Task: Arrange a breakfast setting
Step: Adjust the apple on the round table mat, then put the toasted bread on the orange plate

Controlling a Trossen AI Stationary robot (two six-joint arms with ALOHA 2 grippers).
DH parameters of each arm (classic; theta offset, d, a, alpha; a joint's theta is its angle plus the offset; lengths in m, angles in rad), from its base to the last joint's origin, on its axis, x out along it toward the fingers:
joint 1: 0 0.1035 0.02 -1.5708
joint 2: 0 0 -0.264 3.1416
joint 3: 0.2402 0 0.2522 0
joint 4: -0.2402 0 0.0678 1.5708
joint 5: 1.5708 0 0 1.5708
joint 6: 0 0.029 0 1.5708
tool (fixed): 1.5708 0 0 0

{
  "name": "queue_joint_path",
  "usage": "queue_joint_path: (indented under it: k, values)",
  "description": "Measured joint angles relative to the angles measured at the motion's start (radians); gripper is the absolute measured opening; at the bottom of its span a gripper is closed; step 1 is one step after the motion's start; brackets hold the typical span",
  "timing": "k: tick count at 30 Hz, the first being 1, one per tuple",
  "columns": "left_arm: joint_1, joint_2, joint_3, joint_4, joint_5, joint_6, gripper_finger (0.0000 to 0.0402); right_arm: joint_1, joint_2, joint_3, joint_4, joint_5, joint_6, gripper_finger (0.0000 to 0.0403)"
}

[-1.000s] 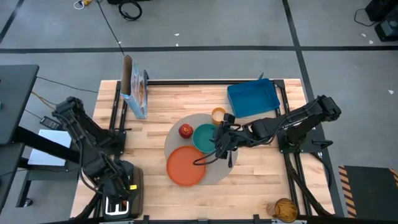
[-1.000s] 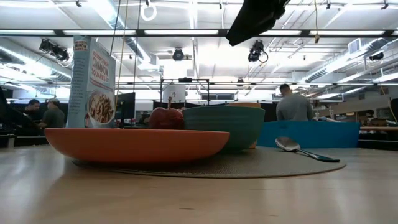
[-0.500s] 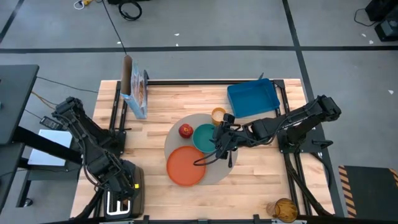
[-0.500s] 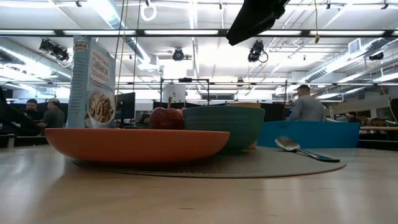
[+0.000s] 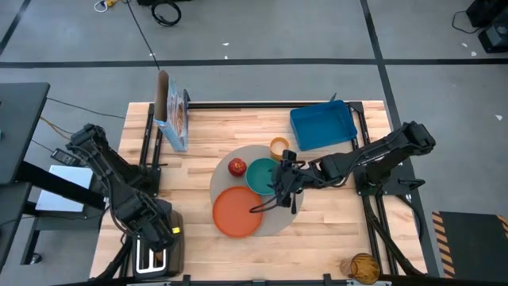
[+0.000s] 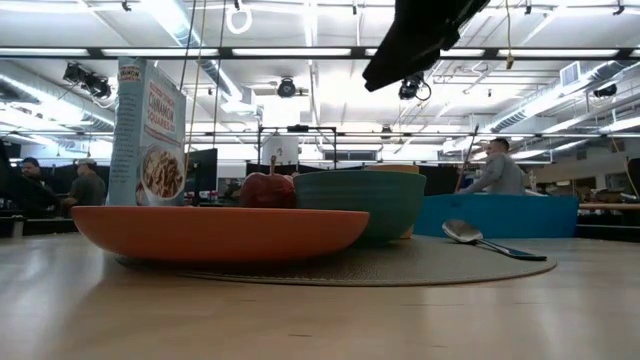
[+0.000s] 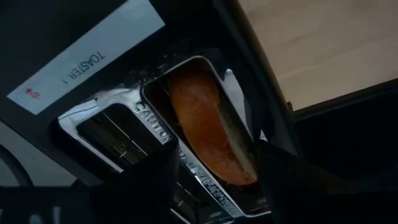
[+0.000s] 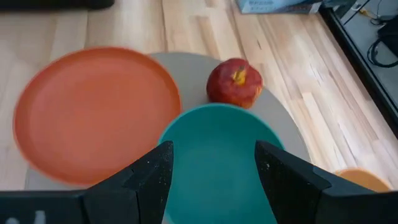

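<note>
- High view: I see the round grey-beige mat (image 5: 279,216) at the middle of the worktop (image 5: 198,143), carrying the orange plate (image 5: 236,212), the teal bowl (image 5: 260,175), the red apple (image 5: 236,167) and the metal spoon (image 5: 268,203); the orange-filled cup (image 5: 279,147) stands at the mat's far edge. My right gripper (image 5: 283,187) hovers over the bowl's right side. My left gripper (image 5: 155,243) is over the silver toaster (image 5: 159,256) at the near left corner. A cereal box (image 5: 175,119) and a blue tray (image 5: 322,125) stand at the far side.
- Low view: the plate, bowl and apple sit on the mat; the box reads "CINNAMON"; people show in the room behind.
- Left wrist view: the browned bagel piece (image 7: 208,121) stands in a toaster slot, my fingers apart on either side, not clamped; a label reads "TOASTER 1", the metal top "CAUTION".
- Right wrist view: fingers (image 8: 152,180) spread, holding nothing, above the bowl.
</note>
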Motion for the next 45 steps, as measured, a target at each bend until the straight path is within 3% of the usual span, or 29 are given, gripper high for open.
queue_joint_path:
  k: [7,22,28,38,45]
  values:
    - [0.046,0.005,0.0,0.006,-0.026,0.001,0.0184,-0.021,0.0,-0.019,0.024,-0.02,0.0,0.0234]
    - [0.047,-0.004,0.003,-0.01,-0.058,0.058,0.0055,-0.022,0.0,-0.019,0.032,-0.02,-0.04,0.0234]
    - [0.047,-0.04,0.092,-0.086,-0.037,0.173,0.0051,-0.022,0.0,-0.019,0.032,-0.021,-0.038,0.0234]
    - [0.049,-0.071,0.367,-0.39,-0.041,0.341,0.005,-0.02,0.0,-0.018,0.07,-0.024,-0.034,0.0234]
    - [0.049,-0.11,0.418,-0.388,-0.175,0.422,0.005,-0.005,0.0,-0.018,0.077,-0.049,-0.033,0.0234]
